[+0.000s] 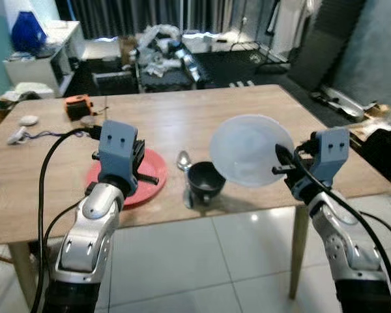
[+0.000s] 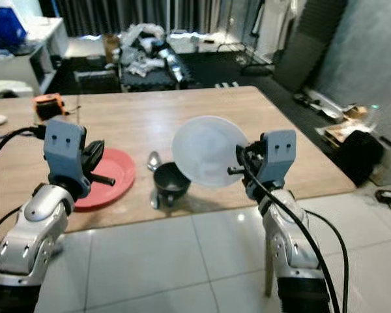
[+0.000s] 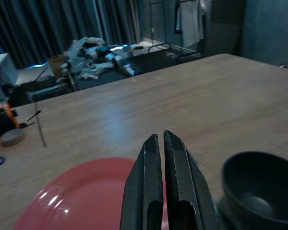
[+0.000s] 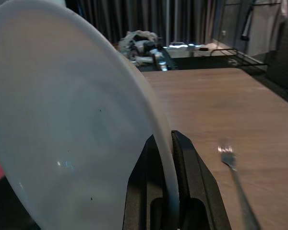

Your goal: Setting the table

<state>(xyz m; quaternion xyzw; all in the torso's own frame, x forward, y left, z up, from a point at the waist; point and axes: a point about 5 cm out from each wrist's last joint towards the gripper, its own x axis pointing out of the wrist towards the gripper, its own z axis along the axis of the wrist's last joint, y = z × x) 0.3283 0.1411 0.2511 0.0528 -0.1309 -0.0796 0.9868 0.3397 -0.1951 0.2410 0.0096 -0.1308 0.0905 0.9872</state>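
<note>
I have the right gripper [image 1: 281,161] clamped on the rim of the white bowl [image 1: 251,150], both black fingers pinching its edge, and the bowl hangs in the air nearly on edge, tilted above the near side of the wooden table [image 1: 202,114] and just right of the dark mug [image 1: 205,180]. In the right wrist view the bowl's rim runs straight down between the fingers [image 4: 194,182], and a fork [image 4: 236,179] lies on the tabletop beyond them. My left gripper [image 3: 163,179] has its fingers pressed together with nothing between them, and it hovers over the near right part of the red plate [image 1: 155,175], which lies flat on the table left of the mug. A spoon [image 1: 183,161] lies just behind the mug, between the red plate and the white bowl. Farther back on the left side I see an orange tape measure [image 1: 78,105], a roll of tape [image 3: 11,137] and a black cable [image 1: 58,135] trailing across the wood.
</note>
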